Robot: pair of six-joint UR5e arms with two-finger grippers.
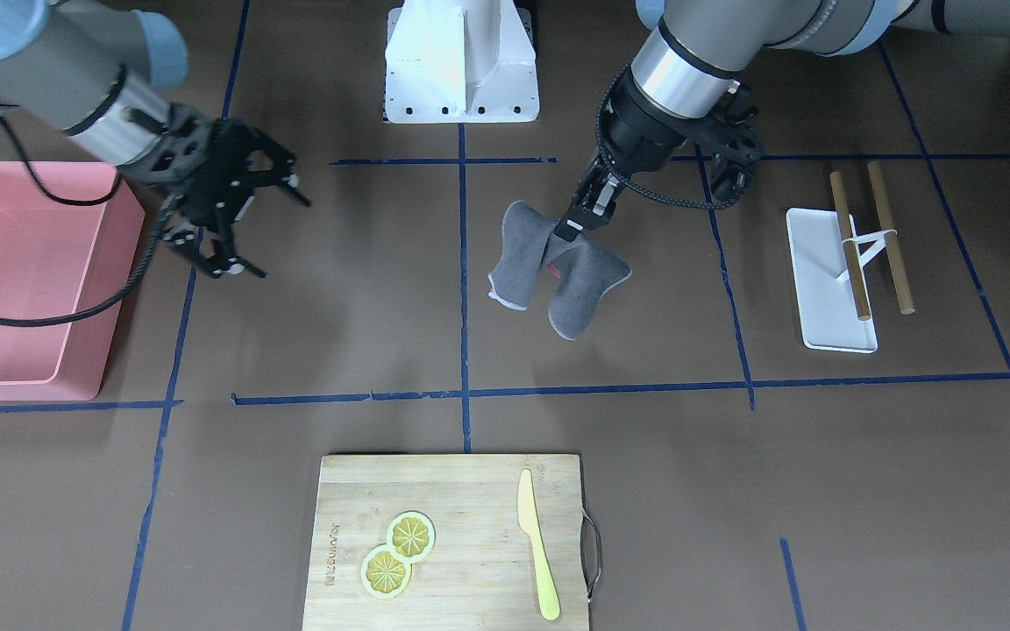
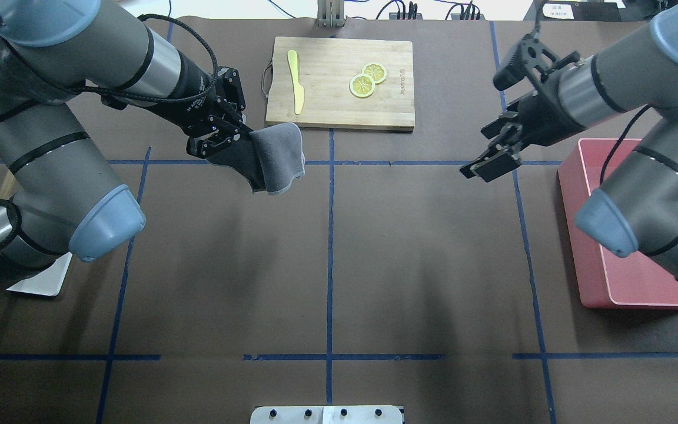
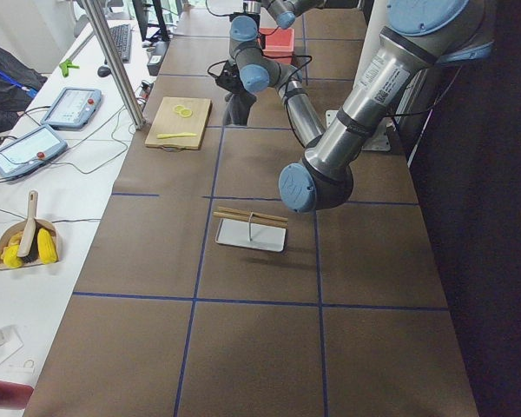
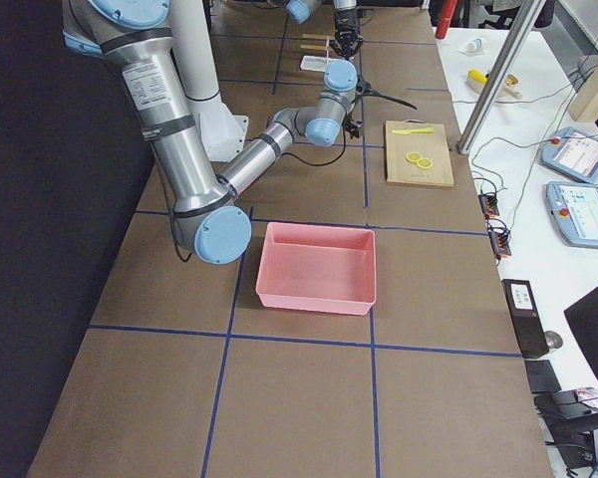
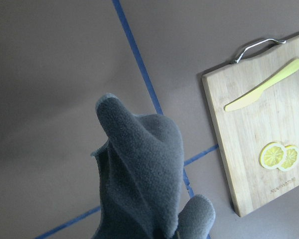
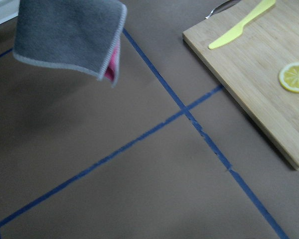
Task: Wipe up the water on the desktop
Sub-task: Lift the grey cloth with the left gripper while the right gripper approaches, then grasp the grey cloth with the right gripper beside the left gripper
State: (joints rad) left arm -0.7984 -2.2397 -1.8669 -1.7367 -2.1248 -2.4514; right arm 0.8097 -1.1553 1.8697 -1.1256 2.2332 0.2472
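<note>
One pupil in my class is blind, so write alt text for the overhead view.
The robot's left gripper holds a grey cloth over the brown desktop, beside a cutting board with a yellow knife and two lemon slices. The right gripper hangs open and empty near a pink tub.

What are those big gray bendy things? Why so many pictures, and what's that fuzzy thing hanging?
Those are two robot arms. Each ends in a gripper, like a two-finger hand. The pictures come from cameras around the table and one on each wrist. The left gripper pinches a gray cloth above the brown desktop. The right gripper is open and empty. Also there: a cutting board with lemon slices and a yellow knife, a pink bin, a white tray. I can't spot any water.
</note>
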